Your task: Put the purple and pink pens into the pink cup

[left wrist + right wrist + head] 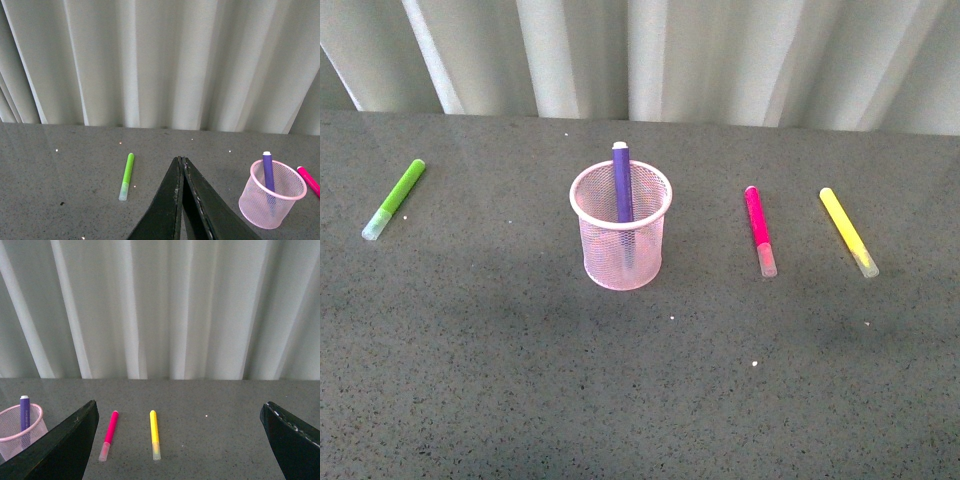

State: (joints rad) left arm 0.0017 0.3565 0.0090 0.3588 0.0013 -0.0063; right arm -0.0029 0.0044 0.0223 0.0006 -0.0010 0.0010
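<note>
Left claw (180, 161) pressed together, empty; right claw (180, 405) spread wide, empty; purple pen (622, 185) in pink cup (600, 255)

My views are evenly bright and sharp; the pale curtain (720, 60) is brightest, and faint, broad shadows cross the bench (470, 380).

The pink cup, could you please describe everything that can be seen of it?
The pink cup is a light pink wire-mesh holder, round, narrowing towards its base, with a solid rolled rim. It stands upright on the grey speckled table, near the middle, mouth open upward. One purple pen stands inside it, nearly upright, its top end rising above the far rim. Nothing else touches the cup; the pink pen lies apart, to its right.
</note>
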